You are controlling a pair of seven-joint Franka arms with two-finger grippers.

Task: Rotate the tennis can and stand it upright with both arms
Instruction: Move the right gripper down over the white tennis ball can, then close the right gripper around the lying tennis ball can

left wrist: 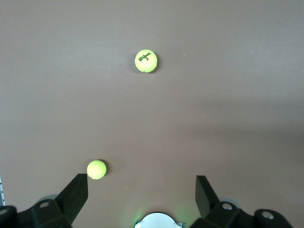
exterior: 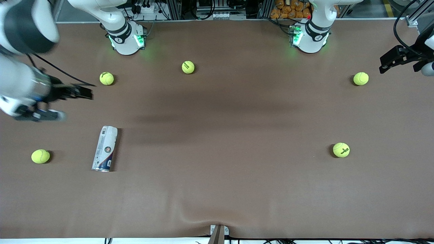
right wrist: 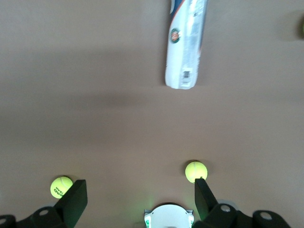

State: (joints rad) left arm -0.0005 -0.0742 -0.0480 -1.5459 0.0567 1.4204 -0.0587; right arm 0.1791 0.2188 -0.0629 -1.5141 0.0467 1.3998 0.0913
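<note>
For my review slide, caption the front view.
Tennis can lies flat among five tennis balls; right tool and left tool open, holding nothing.

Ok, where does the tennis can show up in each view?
Front view: the tennis can lies on its side toward the right arm's end of the table.
Left wrist view: not in it.
Right wrist view: it lies ahead of the open fingers, cut off by the frame edge.
Shared landmark: the right arm's base, also in the right wrist view.

High front camera; wrist cameras face table (exterior: 217,176).
</note>
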